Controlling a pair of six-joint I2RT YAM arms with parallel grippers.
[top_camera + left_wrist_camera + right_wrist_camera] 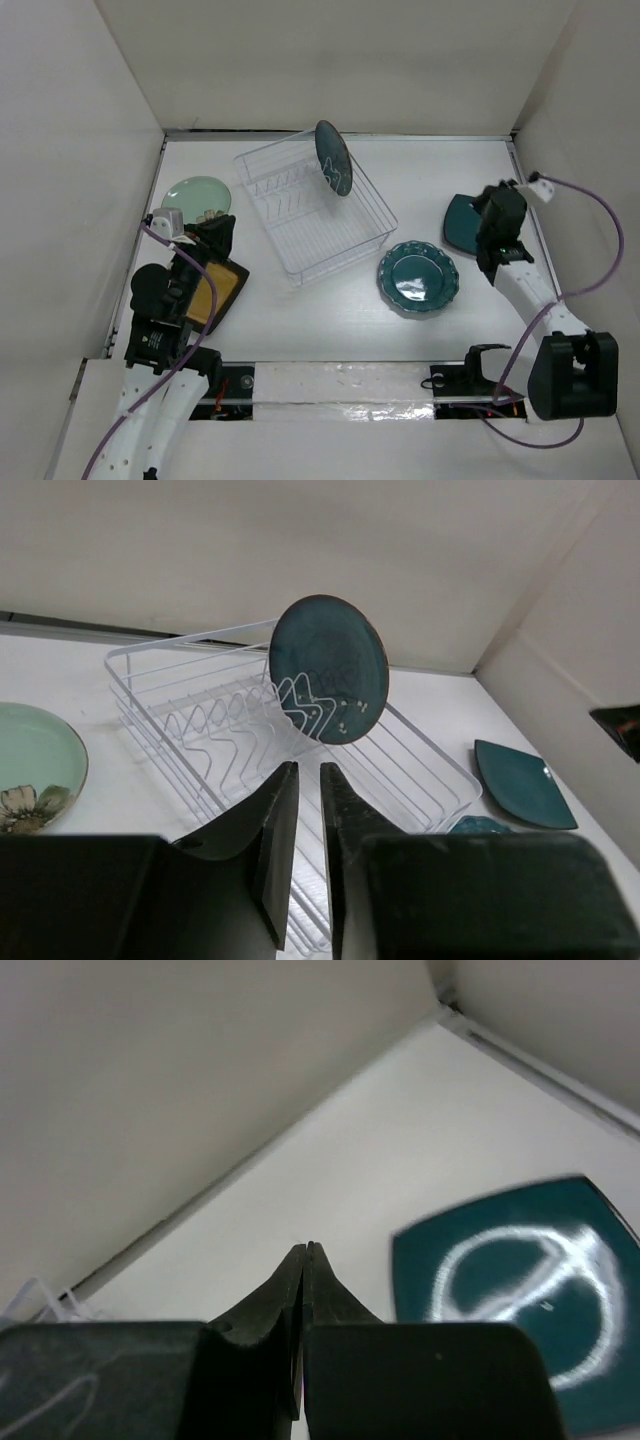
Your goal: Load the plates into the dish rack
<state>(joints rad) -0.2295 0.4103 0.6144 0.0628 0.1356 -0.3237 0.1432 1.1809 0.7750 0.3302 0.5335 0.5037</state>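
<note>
A clear dish rack stands mid-table. One round dark teal plate stands upright among its tines at the far end. A pale mint plate lies to the rack's left. The mustard-yellow square plate lies partly under my left arm. A scalloped teal plate and a square teal plate lie to the right. My left gripper faces the rack, its jaws a narrow gap apart and empty. My right gripper is shut on nothing, well above the square teal plate.
White walls enclose the table at the back and on both sides. A purple cable loops off the right arm near the right wall. The arm bases sit along the near edge.
</note>
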